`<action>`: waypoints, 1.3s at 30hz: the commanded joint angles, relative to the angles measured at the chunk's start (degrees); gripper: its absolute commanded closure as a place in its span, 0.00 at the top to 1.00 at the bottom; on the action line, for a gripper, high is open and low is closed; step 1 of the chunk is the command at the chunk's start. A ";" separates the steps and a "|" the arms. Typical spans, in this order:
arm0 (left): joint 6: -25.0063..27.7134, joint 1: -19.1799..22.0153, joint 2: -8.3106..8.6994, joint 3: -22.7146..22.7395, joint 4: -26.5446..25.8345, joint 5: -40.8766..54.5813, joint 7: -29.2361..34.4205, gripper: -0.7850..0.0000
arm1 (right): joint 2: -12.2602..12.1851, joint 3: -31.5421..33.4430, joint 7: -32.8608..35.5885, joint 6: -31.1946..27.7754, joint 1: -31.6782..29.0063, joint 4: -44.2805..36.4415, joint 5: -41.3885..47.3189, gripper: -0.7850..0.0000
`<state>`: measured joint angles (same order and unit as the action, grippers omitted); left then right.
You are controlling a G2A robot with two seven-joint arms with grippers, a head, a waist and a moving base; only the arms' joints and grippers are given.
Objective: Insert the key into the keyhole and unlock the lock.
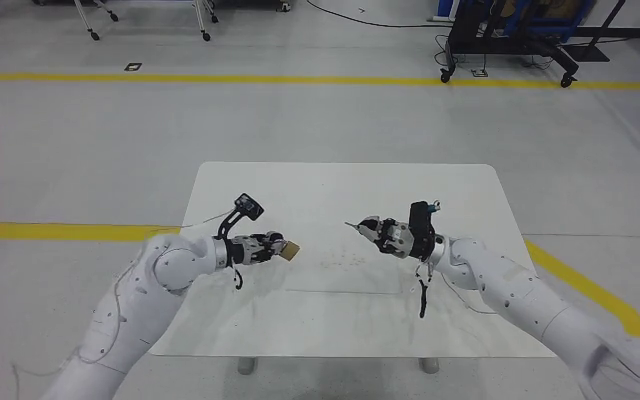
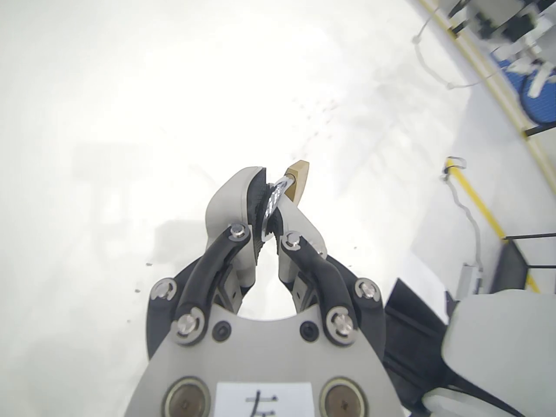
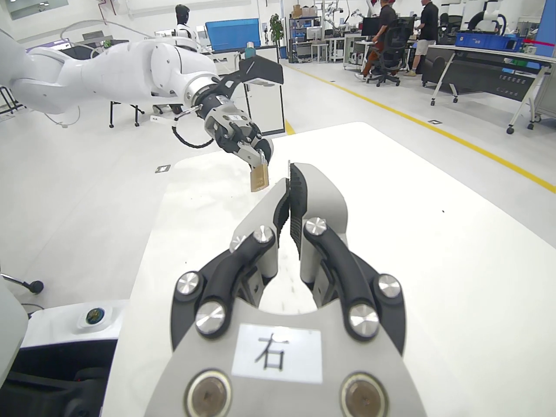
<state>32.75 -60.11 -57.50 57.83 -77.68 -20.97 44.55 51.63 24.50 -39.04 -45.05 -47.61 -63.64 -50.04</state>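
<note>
A brass padlock (image 1: 290, 251) hangs over the left half of the white table (image 1: 400, 190). My left gripper (image 1: 275, 247) is shut on its silver shackle (image 2: 273, 199), and the brass body (image 2: 299, 180) sticks out past the fingertips. My right gripper (image 1: 372, 230) is a short way to the right, shut on a thin key (image 1: 352, 226) whose tip points toward the lock. In the right wrist view the key (image 3: 289, 169) shows edge-on between the black pads, with the lock (image 3: 259, 177) hanging from the left gripper (image 3: 260, 153) just beyond it. A gap separates key and lock.
Faint scuff marks (image 1: 345, 260) dot the table's middle under the two grippers. Yellow floor lines (image 1: 300, 78) run behind and beside the table. Carts and frames (image 1: 510, 45) stand far back on the floor.
</note>
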 commanded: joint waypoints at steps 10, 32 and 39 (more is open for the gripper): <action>5.53 11.90 -4.33 -8.03 15.99 25.10 8.77 0.00 | 2.03 3.87 -5.55 -2.59 -1.04 1.07 3.12 0.00; -7.86 19.91 -12.94 -14.84 35.08 74.65 34.86 0.00 | 4.50 8.00 1.93 0.79 -2.72 -3.07 7.60 0.00; -11.44 22.23 -16.11 -15.98 41.00 76.53 38.44 0.00 | 6.25 9.22 3.40 0.98 -2.03 -3.41 7.64 0.00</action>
<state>21.45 -38.07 -73.24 41.95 -37.14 55.91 82.86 57.61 33.58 -35.82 -44.00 -49.79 -67.26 -42.41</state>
